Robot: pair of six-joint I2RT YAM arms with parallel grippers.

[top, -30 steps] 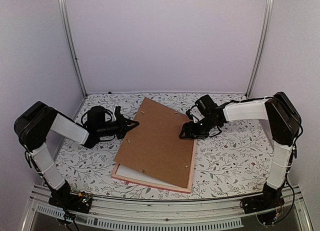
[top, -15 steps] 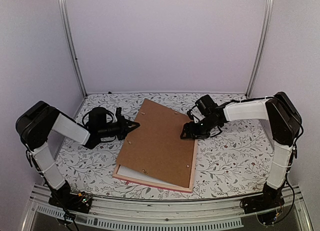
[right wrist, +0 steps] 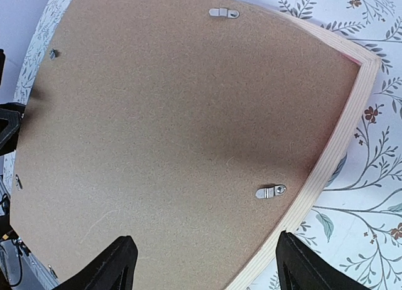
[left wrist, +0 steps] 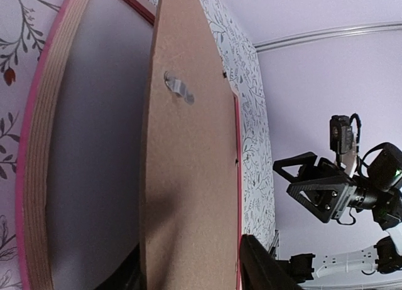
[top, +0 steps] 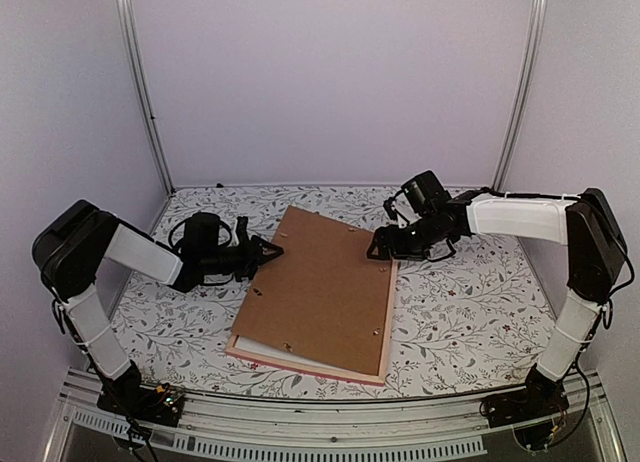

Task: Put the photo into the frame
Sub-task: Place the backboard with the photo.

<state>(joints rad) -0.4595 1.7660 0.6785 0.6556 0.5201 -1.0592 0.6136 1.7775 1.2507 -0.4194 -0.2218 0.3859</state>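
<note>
frame (right wrist: 342,133) lay face down on the table (top: 460,312); hardboard backing (top: 320,287) sat askew above it, hiding any photo. left gripper (top: 268,250) straddled its raised edge, fingers open; purpose unclear. right gripper (top: 377,250) hovered, fingers spread.

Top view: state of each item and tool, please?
Frame: lying flat, back up.
Backing: on frame, askew, left edge lifted.
White sheet: under backing, edge showing.
Left tool: open at backing edge, purpose unclear.
Right tool: open, above frame's far corner.
Photo: not visible.
</note>
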